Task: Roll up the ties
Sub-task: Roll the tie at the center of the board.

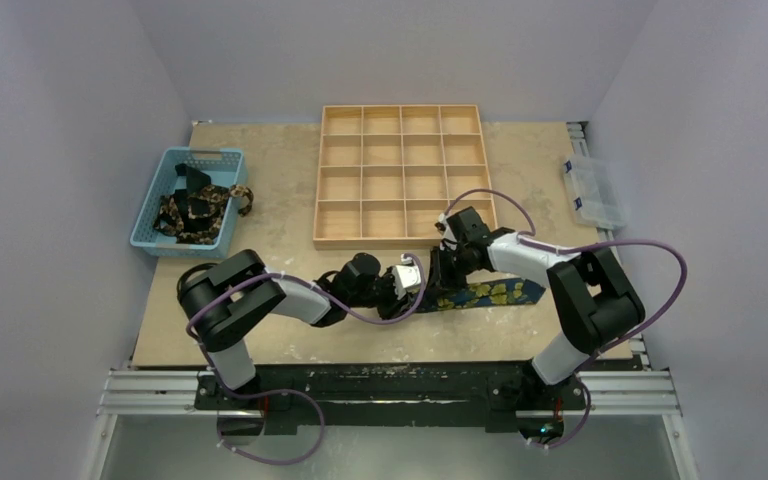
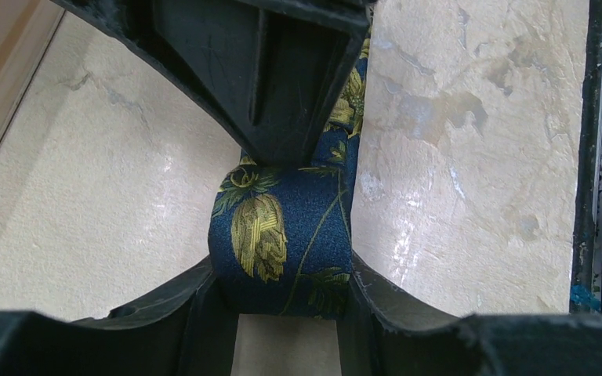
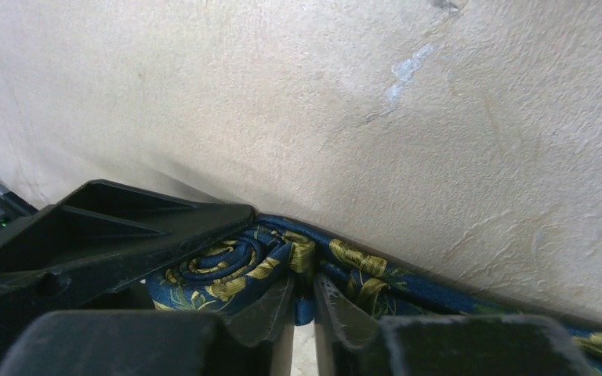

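Note:
A navy tie with a yellow-gold floral print lies flat on the table in front of the wooden tray. Its left end is wound into a roll. My left gripper is shut on this roll, one finger on each side. My right gripper is shut on a fold of the tie right next to the roll. The roll's spiral shows in the right wrist view, partly covered by the left gripper's finger. Several more ties lie heaped in a blue basket.
The compartmented wooden tray stands at the back centre. The blue basket is at the left. A clear plastic box sits at the right table edge. The table's near edge and black rail lie close to the roll.

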### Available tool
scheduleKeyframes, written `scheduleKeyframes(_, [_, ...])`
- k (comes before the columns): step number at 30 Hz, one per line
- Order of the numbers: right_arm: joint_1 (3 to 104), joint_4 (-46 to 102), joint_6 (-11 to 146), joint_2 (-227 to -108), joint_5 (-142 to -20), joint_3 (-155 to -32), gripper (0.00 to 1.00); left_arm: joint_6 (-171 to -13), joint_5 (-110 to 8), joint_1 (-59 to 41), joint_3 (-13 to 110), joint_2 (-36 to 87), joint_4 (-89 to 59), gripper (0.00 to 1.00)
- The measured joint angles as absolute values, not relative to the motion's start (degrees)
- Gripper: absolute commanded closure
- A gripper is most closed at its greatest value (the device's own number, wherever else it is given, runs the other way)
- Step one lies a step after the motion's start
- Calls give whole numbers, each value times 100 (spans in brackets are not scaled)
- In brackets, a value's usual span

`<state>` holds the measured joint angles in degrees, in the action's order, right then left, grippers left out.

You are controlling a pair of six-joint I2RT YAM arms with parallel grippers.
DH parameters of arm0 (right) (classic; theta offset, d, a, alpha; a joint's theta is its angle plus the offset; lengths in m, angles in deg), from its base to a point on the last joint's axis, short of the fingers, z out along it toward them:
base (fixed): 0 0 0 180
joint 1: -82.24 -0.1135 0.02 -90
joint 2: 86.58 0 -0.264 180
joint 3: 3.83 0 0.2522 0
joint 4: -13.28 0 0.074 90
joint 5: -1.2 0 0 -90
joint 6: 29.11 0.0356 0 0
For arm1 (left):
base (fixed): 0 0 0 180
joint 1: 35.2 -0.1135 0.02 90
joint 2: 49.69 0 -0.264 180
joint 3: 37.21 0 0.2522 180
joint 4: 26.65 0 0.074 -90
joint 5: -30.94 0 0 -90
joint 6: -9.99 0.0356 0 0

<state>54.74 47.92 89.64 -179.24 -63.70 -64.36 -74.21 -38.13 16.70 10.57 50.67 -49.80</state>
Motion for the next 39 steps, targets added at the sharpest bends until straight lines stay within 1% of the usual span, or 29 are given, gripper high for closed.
scheduleKeyframes(3, [5454, 5030, 8890, -17905, -6399, -6630, 68, -7299, -3962, 1708, 993, 4872, -4720, 100])
scheduleKeyframes(6, [5456, 5269, 8872, -17741, -6407, -6814, 62, -7126, -3988, 1710, 939, 4695, -4440, 100])
scheduleKeyframes(8, [5476, 5378, 8894, -17500, -6375, -6890, 64, -7017, -3990, 1718, 939, 4658, -4342, 100])
scheduleKeyframes(12, [5531, 5509, 8953, -17041, -6318, -6866, 76, -6903, -4001, 1734, 980, 4649, -4230, 100])
scheduleKeyframes(15, [5539, 5531, 9032, -17011, -6359, -6654, 83, -6853, -3999, 1736, 1079, 4649, -4055, 100])
scheduleKeyframes(22, [5574, 5470, 9058, -17815, -6512, -6313, 85, -6824, -4003, 1738, 1162, 4545, -3699, 100])
scheduleKeyframes(28, [5590, 5231, 9069, -18064, -6206, -6399, 85, -6416, -4008, 1738, 1245, 4223, -2940, 100])
scheduleKeyframes(34, [5590, 5120, 9064, -18154, -6071, -6438, 85, -5895, -3988, 1738, 1597, 4208, -2134, 100])
scheduleKeyframes(36, [5587, 5122, 9062, -18145, -6069, -6438, 81, -5895, -3966, 1736, 1754, 4337, -1957, 100])
scheduleKeyframes(39, [5583, 5131, 9053, -18036, -6090, -6438, 70, -5965, -3914, 1734, 1995, 4536, -1852, 100])
